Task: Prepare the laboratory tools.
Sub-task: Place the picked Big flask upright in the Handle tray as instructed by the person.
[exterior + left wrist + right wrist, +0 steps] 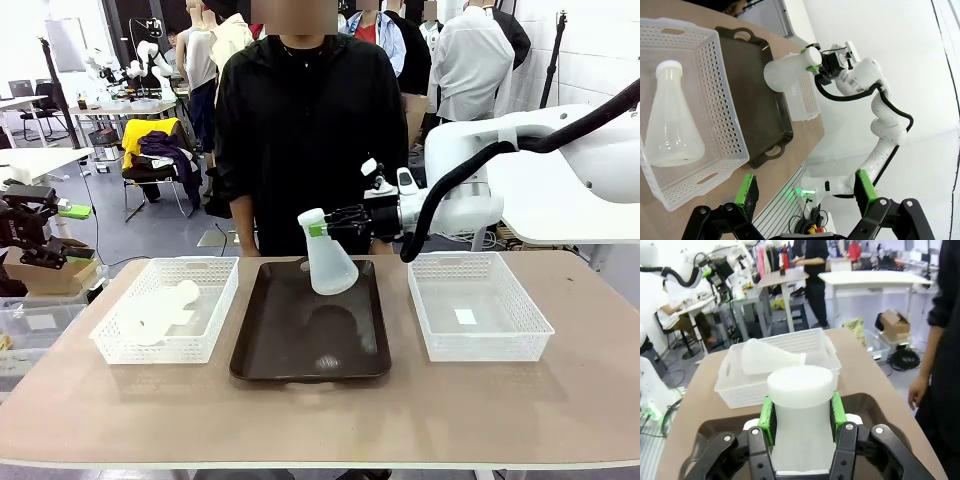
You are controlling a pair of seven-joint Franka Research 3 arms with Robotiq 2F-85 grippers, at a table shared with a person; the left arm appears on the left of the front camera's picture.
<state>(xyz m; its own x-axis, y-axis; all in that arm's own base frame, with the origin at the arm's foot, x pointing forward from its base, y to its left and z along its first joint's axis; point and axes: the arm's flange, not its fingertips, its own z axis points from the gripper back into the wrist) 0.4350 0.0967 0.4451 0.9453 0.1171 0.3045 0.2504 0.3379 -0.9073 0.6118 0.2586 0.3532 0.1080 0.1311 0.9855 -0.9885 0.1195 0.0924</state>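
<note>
The right claw (320, 228), clamped on one flask (332, 268) by its neck, holds it tilted above the tray (262, 350), seemingly to be set down upright next, while the left claw (807, 192) gapes wide, facing the second flask (671, 125) lying in its basket (725, 100).

Front camera facing person (300, 130) across table (300, 425), left wrist distant, right wrist near flask (800, 405), tray (285, 345) shared

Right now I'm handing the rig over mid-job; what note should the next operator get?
Right gripper: jaws shut on the neck of one flask, held tilted above the brown tray.
Left gripper: jaws open, holding nothing.
Other flask lies on its side in the left basket.
Neither flask stands on the tray yet.
Left, probably: set this flask down, fetch the other.
</note>
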